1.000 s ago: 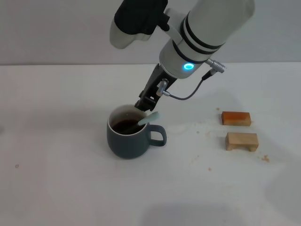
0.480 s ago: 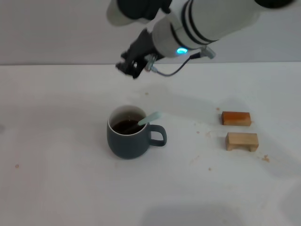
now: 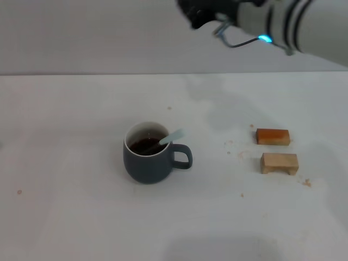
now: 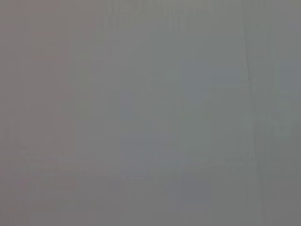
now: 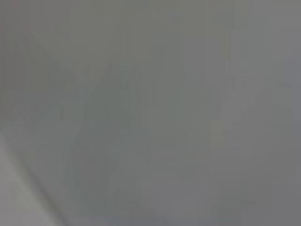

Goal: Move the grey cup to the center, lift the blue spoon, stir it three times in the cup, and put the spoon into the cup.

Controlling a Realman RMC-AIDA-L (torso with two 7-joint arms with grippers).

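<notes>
Head camera looks down at the table [image 3: 81, 217]; wrist cameras show blank grey.

One grey cup [image 3: 148, 161] stands on the table [image 3: 65, 217], and one blue spoon [image 3: 171, 137] rests inside it, its handle leaning out toward three o'clock. Two wooden blocks lie at three o'clock from the cup: one orange-brown block [image 3: 273, 136] and one pale block [image 3: 279, 163]. One gripper [image 3: 197, 12] shows at one o'clock.

We see our right arm [image 3: 304, 27] as a stout white cylinder ringed with black bands, a small cyan light [image 3: 265, 38] glowing on it, a thin grey cable [image 3: 234, 41] looping beneath, and a black gripper [image 3: 198, 12] at its tip.
</notes>
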